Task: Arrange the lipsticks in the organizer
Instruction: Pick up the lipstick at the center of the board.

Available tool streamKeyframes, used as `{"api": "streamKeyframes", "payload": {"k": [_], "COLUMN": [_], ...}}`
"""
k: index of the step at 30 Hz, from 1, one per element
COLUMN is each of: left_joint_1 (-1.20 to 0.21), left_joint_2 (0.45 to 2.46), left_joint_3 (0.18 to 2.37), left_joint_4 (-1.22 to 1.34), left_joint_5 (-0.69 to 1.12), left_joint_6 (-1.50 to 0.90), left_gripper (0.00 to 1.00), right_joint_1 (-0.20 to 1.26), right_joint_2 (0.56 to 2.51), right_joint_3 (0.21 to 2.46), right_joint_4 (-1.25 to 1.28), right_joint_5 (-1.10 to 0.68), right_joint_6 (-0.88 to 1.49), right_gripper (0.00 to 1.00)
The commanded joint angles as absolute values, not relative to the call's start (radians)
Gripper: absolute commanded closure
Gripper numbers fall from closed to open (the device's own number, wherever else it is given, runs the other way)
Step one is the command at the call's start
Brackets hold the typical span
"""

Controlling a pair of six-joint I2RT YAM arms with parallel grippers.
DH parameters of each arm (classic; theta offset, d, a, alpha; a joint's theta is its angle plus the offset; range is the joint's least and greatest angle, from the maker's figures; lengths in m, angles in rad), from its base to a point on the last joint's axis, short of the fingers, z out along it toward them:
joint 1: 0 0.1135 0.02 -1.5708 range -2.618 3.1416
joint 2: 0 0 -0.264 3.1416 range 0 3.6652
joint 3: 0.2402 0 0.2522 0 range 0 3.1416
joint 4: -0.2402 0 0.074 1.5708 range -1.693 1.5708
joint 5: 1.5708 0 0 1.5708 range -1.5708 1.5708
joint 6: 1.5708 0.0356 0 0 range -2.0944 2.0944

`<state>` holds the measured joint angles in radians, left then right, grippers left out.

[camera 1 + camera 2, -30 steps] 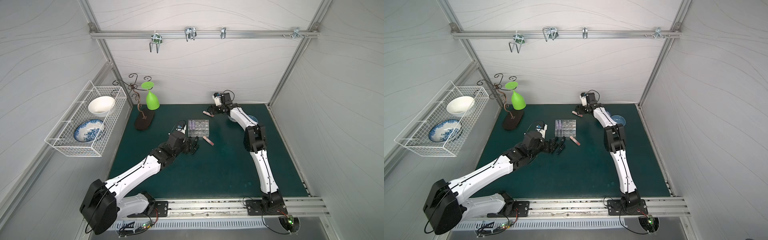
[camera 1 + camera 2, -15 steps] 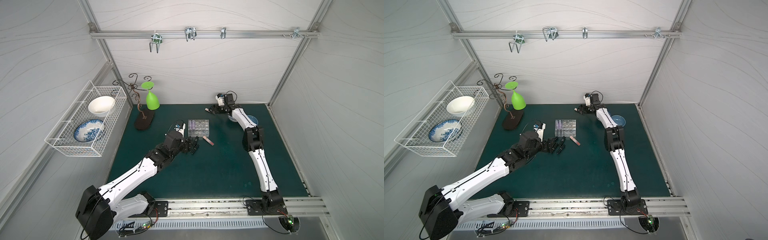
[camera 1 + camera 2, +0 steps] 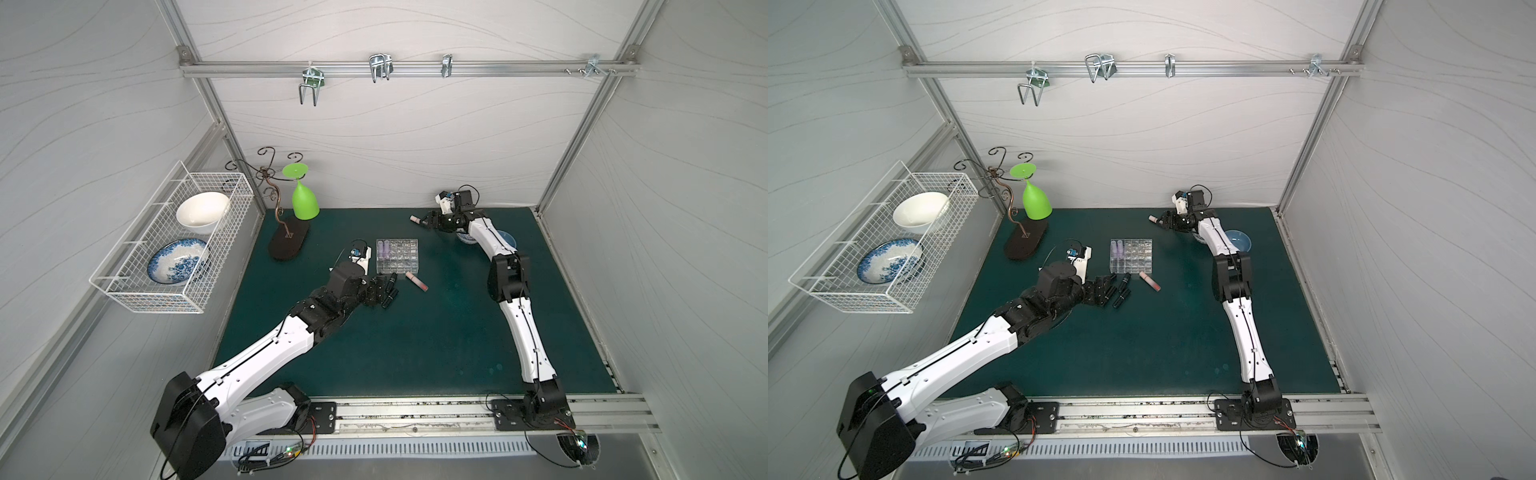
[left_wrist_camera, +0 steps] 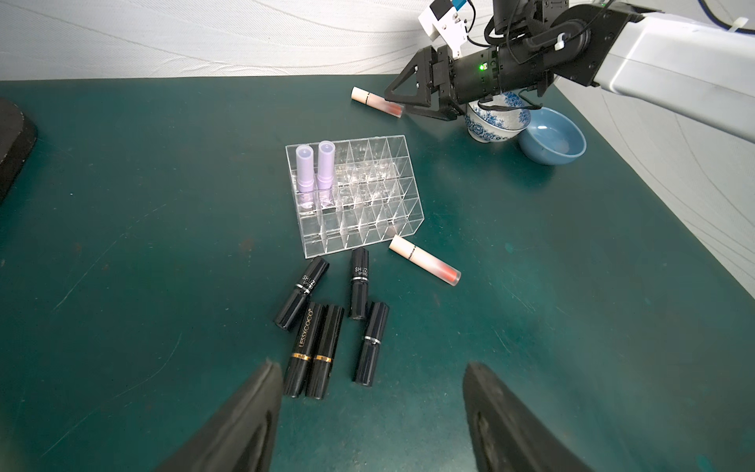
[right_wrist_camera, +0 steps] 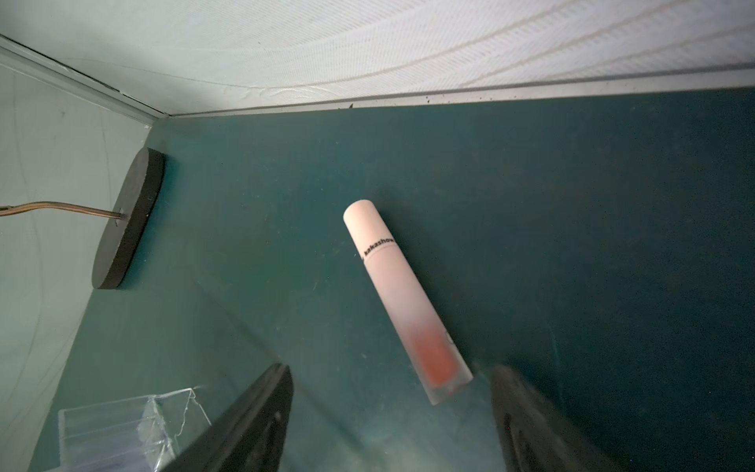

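The clear organizer (image 3: 397, 261) (image 3: 1131, 255) (image 4: 355, 192) stands mid-mat with two lilac lipsticks (image 4: 315, 167) upright in its corner cells. Several black lipsticks (image 4: 327, 327) lie in front of it, and a peach lipstick (image 4: 425, 265) (image 3: 417, 281) lies beside them. My left gripper (image 4: 371, 367) (image 3: 377, 291) hovers open just short of the black tubes. A second peach lipstick (image 5: 402, 294) (image 3: 414, 219) (image 3: 1153, 218) lies near the back wall. My right gripper (image 5: 392, 372) (image 3: 428, 220) is open, and the tube's red end reaches between its fingertips without being clamped.
A blue bowl (image 3: 505, 241) (image 4: 551, 141) and a blue-patterned bowl (image 4: 496, 122) sit under the right arm. A wire stand with a green glass (image 3: 305, 199) and a dark base (image 3: 289, 245) is at the back left. A white wire basket (image 3: 174, 249) hangs on the left wall.
The right wrist has shifted about at the back of the mat, and the peach lipstick there now lies a little nearer the wall. The left gripper has barely moved.
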<state>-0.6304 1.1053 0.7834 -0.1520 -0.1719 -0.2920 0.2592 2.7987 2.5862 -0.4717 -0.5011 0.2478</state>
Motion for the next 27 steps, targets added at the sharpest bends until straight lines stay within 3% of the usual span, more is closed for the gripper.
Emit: {"api": "streamKeyframes", "payload": {"k": [1, 10, 20, 27], "left_joint_1": [-0.626, -0.626, -0.626, -0.626], "left_joint_2": [1.078, 1.071, 1.056, 1.051], "left_joint_3": [0.792, 0.785, 0.779, 0.775], "left_joint_4": [-0.127, -0.122, -0.118, -0.115], "left_joint_5": [-0.165, -0.172, -0.171, -0.18], "left_joint_6": [-0.304, -0.301, -0.301, -0.3], "left_gripper": [0.25, 0.25, 0.25, 0.25], "right_joint_1": [0.253, 0.302, 0.307, 0.325], "right_joint_2": [2.815, 2.796, 2.797, 2.772], "right_joint_3": [2.606, 2.608, 2.601, 2.597], "right_joint_4": [-0.481, -0.521, -0.532, -0.563], "right_joint_5": [-0.553, -0.482, -0.523, -0.4], "right_joint_6": [0.269, 0.194, 0.2, 0.155], "right_gripper": [0.21, 0.21, 0.25, 0.26]}}
